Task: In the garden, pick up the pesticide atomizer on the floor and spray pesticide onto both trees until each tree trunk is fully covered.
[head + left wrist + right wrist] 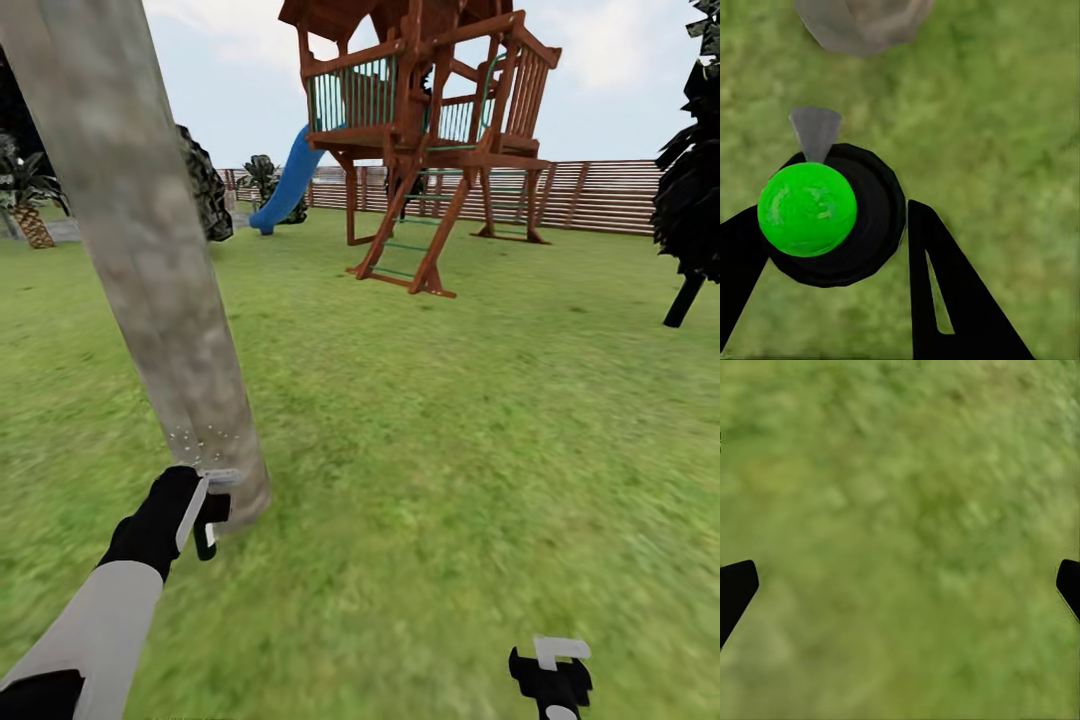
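At lower left of the head view, the left arm reaches forward, its left claw (205, 515) clamped on the pesticide atomizer (207, 528) just beside the base of 1 tree trunk (140, 240). In the left wrist view the atomizer (832, 214) is a black round body with 1 bright green ball and a grey nozzle, held between 2 black fingers (952, 300). Pale specks dot the mottled grey-brown trunk above it. The right claw (552, 672), low at lower right over the lawn (480, 420), hangs spread wide and empty.
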